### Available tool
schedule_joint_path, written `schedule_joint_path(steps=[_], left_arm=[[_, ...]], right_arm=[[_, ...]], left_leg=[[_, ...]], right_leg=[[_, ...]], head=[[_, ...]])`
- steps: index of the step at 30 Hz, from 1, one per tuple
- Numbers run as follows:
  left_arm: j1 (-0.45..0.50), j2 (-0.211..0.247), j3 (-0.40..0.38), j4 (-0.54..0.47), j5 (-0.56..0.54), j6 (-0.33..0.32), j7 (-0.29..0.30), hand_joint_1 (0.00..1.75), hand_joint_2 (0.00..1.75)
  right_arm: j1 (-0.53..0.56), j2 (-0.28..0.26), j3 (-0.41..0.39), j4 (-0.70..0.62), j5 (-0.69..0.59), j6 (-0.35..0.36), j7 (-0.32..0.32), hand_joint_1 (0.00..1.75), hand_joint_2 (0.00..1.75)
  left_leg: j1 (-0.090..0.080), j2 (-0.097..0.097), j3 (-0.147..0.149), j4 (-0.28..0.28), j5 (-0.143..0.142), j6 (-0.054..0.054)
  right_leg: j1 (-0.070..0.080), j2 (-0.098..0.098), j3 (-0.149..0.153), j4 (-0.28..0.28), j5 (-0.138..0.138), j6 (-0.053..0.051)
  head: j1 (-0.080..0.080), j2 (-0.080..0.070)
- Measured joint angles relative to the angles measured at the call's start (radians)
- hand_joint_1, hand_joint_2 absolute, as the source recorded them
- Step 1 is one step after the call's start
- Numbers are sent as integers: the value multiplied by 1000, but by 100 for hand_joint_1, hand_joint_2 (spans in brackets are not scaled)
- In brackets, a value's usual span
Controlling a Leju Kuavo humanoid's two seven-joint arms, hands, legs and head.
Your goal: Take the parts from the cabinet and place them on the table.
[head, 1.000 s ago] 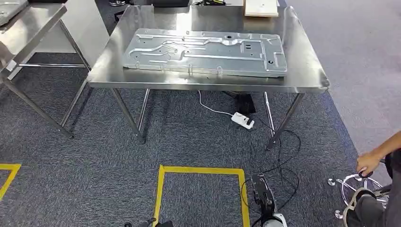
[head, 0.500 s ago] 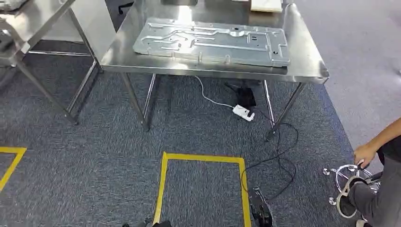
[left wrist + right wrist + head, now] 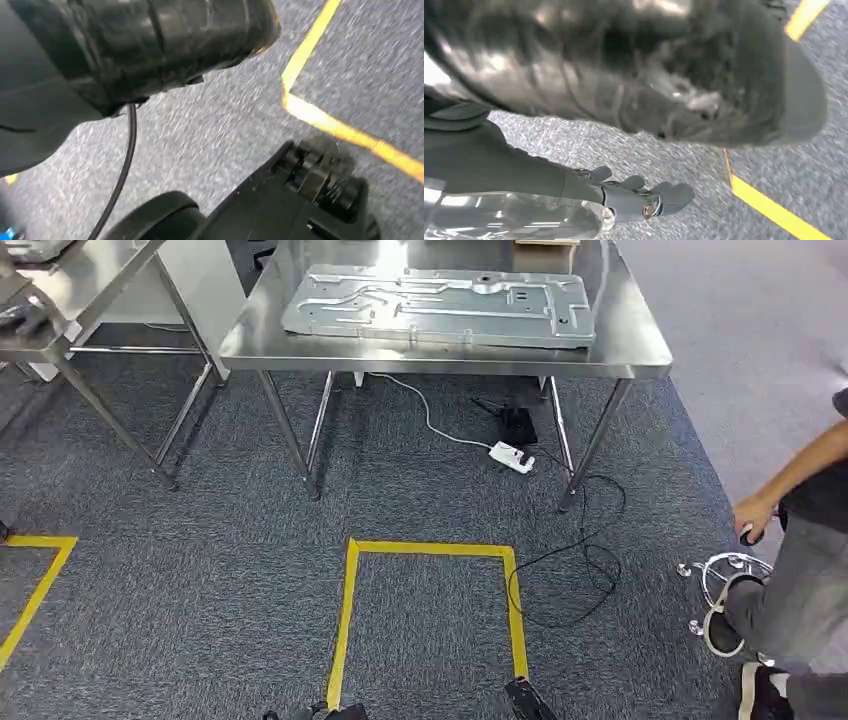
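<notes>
view shifted, ribbed metal panel, steel table

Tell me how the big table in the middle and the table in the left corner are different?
The middle table shows its whole front edge and carries a flat stamped metal panel; the left table is cut off by the frame, with something dark at its edge. A white power strip lies under the middle table. Both are shiny steel with thin legs.

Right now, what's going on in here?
A stamped metal panel lies flat on the steel table, with nothing holding it. The robot stands back on the carpet near a yellow tape square. Its right hand hangs beside its body, holding nothing. At the right, a person's hand reaches toward a stool base.
</notes>
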Motion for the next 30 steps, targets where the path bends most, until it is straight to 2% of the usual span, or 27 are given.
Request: schedule_joint_path(steps=[1,2,3,4,5,6,7,8,9,10,12,13,14,15,17,18,19,20,21,22,23,24,26,27,28,29,30], left_arm=[[-2,0,1,0,0,5,-3,0,0],[-5,0,2,0,-2,9,-5,0,0],[-8,0,2,0,-3,10,-7,0,0],[-9,0,2,0,-8,10,-7,0,0],[-9,0,2,0,-13,9,-7,0,0],[-11,0,2,0,-17,7,-7,0,0],[-15,0,2,0,-23,3,-8,0,0],[-20,0,2,-1,-24,1,-8,0,0],[-30,0,2,-1,-26,0,-8,0,0],[-38,0,2,-1,-29,-6,-8,0,0],[-37,1,2,-1,-37,-15,-8,0,0],[-31,1,2,-1,-41,-18,-8,0,0],[-29,1,2,-1,-44,-22,-8,0,0],[-28,0,2,-1,-45,-24,-8,0,0],[-29,-2,2,-1,-47,-26,-10,0,0],[-28,-2,2,-1,-47,-26,-10,0,0],[-27,-1,2,-1,-47,-27,-10,0,0],[-26,0,2,-1,-47,-27,-10,0,0],[-26,0,2,-1,-47,-27,-10,0,0],[-27,-1,2,-1,-47,-27,-10,0,0],[-28,-2,2,-1,-47,-27,-10,0,0],[-30,-2,2,-1,-47,-27,-10,0,0],[-30,-2,2,-1,-51,-27,-10,0,0],[-28,-2,2,-1,-53,-28,-10,0,0],[-27,-1,2,-1,-55,-28,-10,0,0],[-28,-1,2,-1,-56,-29,-10,0,0],[-31,-1,1,-1,-58,-29,-10,0,0]], right_arm=[[-14,0,13,1,7,11,9,0,0],[-29,0,30,1,12,19,16,0,0],[-40,0,46,1,16,23,20,0,0],[-45,2,58,1,18,23,20,0,0],[-45,3,68,1,21,23,20,0,0],[-43,3,79,2,27,24,19,0,0],[-42,3,88,2,30,25,17,0,0],[-37,4,95,2,32,25,14,0,0],[-37,6,103,3,34,25,12,0,0],[-38,6,108,4,34,22,11,0,0],[-40,8,120,4,30,19,5,0,0],[-40,8,124,4,28,17,2,0,0],[-39,8,124,5,26,17,-1,0,0],[-38,8,124,5,26,16,-2,0,0],[-33,8,128,7,26,17,-2,0,0],[-32,8,130,8,26,17,-2,0,0],[-31,8,132,8,26,17,-2,0,0],[-31,8,132,10,26,17,-2,0,0],[-31,8,132,10,26,17,-2,0,0],[-32,8,132,10,26,17,-2,0,0],[-33,7,132,11,26,17,-2,0,0],[-33,7,133,12,26,16,-2,0,0],[-30,7,133,13,26,16,-2,0,0],[-31,8,133,14,26,16,-2,0,0],[-33,11,134,14,26,16,-4,0,0],[-35,10,134,15,24,13,-6,0,0],[-35,10,134,15,23,11,-10,0,0]], left_leg=[[5,0,-16,73,-59,-6],[8,0,-29,148,-80,-11],[10,0,-32,201,-57,-13],[12,0,-24,223,-6,-15],[13,1,0,212,43,-15],[13,5,50,161,66,-13],[12,27,128,68,40,-7],[7,45,215,-33,-13,-2],[1,42,243,-105,-46,5],[1,38,240,-121,-58,14],[3,21,230,-124,-46,27],[9,18,238,-130,-35,35],[8,12,231,-130,-30,41],[7,7,224,-128,-23,49],[3,-6,210,-126,-15,54],[3,-17,204,-123,-12,53],[3,-27,200,-118,-11,52],[3,-36,196,-113,-10,52],[3,-48,193,-107,-11,51],[3,-57,192,-101,-13,48],[2,-64,184,-96,-14,44],[0,-74,174,-84,-15,39],[6,-89,166,-89,-7,26],[7,-99,165,-90,-4,19],[3,-93,158,-85,-12,15],[2,-55,148,-57,-32,7],[5,-35,120,0,-65,0]], right_leg=[[0,1,-17,1,13,-2],[0,1,-33,2,26,-2],[0,0,-50,3,37,-1],[0,-10,-65,5,47,0],[0,-17,-81,9,55,2],[0,-25,-92,15,63,5],[1,-31,-100,22,70,10],[6,-39,-106,25,71,13],[6,-51,-108,29,74,18],[6,-61,-114,31,83,26],[6,-78,-114,28,91,35],[1,-65,-118,40,81,41],[-1,-33,-131,73,46,45],[-2,-14,-159,141,-4,46],[-2,-2,-221,300,-80,50],[-2,-1,-234,342,-88,50],[-2,0,-223,331,-74,50],[-2,1,-187,278,-40,49],[-3,6,-137,191,2,46],[-4,25,-88,105,36,43],[-7,72,-64,62,21,35],[-8,71,-66,44,24,35],[-1,55,-70,51,25,31],[-4,46,-69,45,28,24],[-14,35,-66,35,35,15],[-13,27,-64,32,37,11],[-12,18,-66,32,37,7]], head=[[1,0],[0,0],[0,0],[0,0],[1,0],[0,0],[0,0],[0,0],[0,0],[0,0],[-1,0],[0,0],[0,0],[3,0],[3,0],[3,0],[2,0],[3,0],[3,0],[3,0],[2,0],[1,0],[3,0],[2,0],[2,0],[-1,0],[-11,0]])
